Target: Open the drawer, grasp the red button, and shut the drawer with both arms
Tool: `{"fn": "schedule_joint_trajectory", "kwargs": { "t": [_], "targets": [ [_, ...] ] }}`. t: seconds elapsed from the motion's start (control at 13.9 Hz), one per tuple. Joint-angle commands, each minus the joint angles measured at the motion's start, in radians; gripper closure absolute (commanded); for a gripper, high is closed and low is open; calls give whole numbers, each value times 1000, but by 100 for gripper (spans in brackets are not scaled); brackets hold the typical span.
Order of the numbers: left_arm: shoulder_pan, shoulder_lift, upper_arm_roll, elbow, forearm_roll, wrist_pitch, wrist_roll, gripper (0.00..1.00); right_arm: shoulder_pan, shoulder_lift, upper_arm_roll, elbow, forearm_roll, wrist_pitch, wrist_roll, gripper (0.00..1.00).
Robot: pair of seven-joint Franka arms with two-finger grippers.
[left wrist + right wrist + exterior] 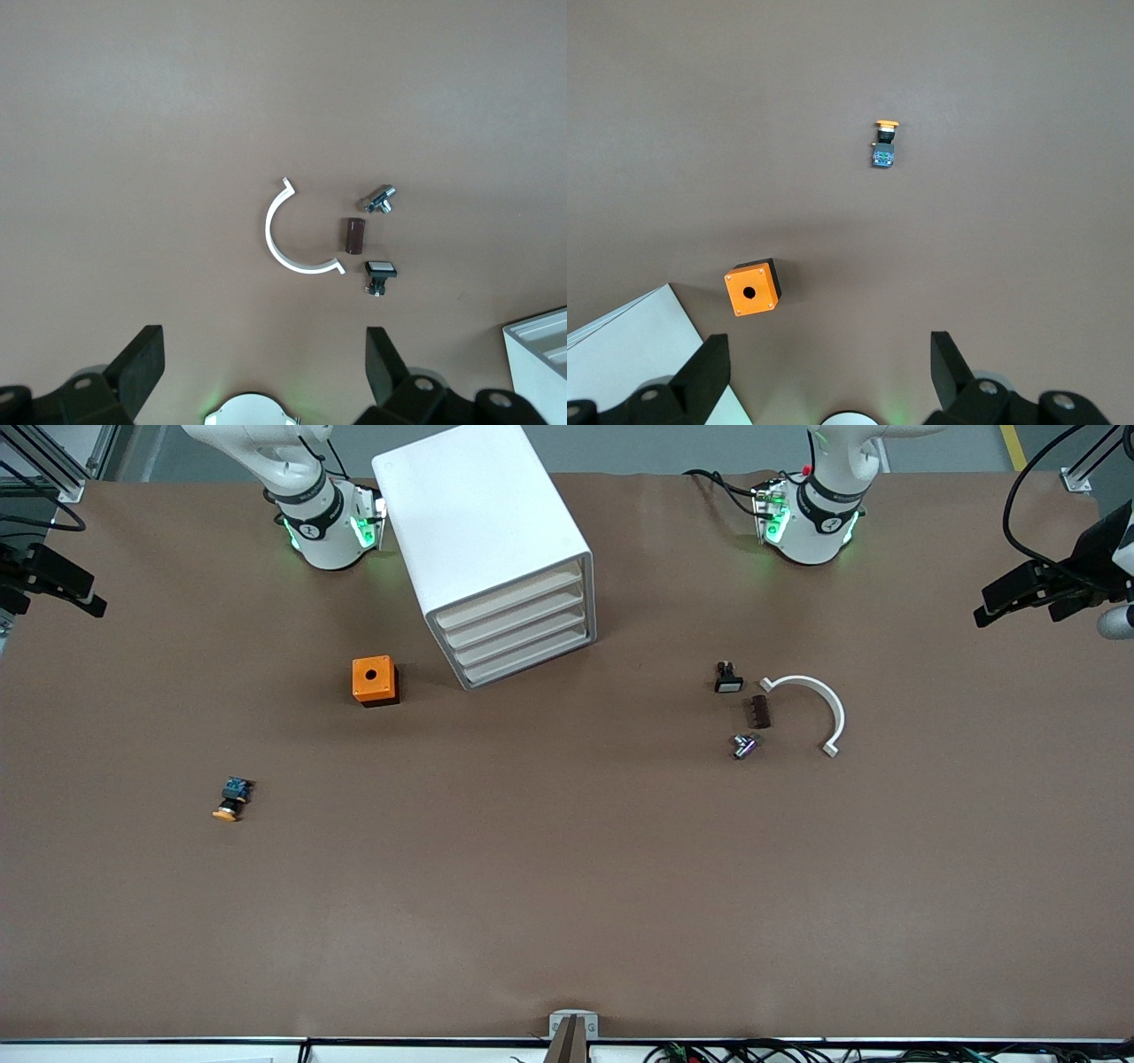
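Brown matte sheeting covers the surface (567,886), faintly creased along the robots' edge. On it stands a glossy white boxy cabinet (478,514) with rounded corners, its front turned toward 5 o'clock in the front view. Four shallow cream-fronted trays are stacked in it. The drawer (509,598), uppermost of these, sits flush and shut. No red-capped button shows in any view.

At about 8 o'clock from the cabinet lies an orange cube (374,679) with a round hole in its top face and a black base. At 7 o'clock from the cube, well apart, a small push button (232,798) with an orange-yellow cap and blue body lies on its side.

At 3 o'clock from the cabinet front lies a cluster of small parts:
- a black switch (727,678) with a white rectangular face
- a ribbed dark-brown block (757,711)
- a shiny metal fitting (744,745)
- a thin white plastic half-ring (828,704)

The left claw (261,354) hangs released, black fingers spread wide, over bare surface near that cluster. The right claw (828,359) hangs over the surface beside the cabinet and near the cube, likewise spread wide and holding nothing.
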Motion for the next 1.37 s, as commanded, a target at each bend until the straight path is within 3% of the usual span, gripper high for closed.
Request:
{"fn": "schedule_joint_trajectory", "kwargs": {
  "t": [0.0,0.65,0.87,1.3],
  "targets": [
    [0,79,-8,38,-16,-10,-8,0,5,-22,-5,-19,7,3,2,0],
    [-74,454,-21,176,-88,76,-277,0,5,-22,-5,-19,7,5,2,0],
    [-108,529,-20,177,-106,171,-449,0,3,-22,-5,-19,7,6,2,0],
    [-183,612,-21,217,-164,165,-711,0,3,-22,-5,-19,7,8,2,0]
  ]
}}
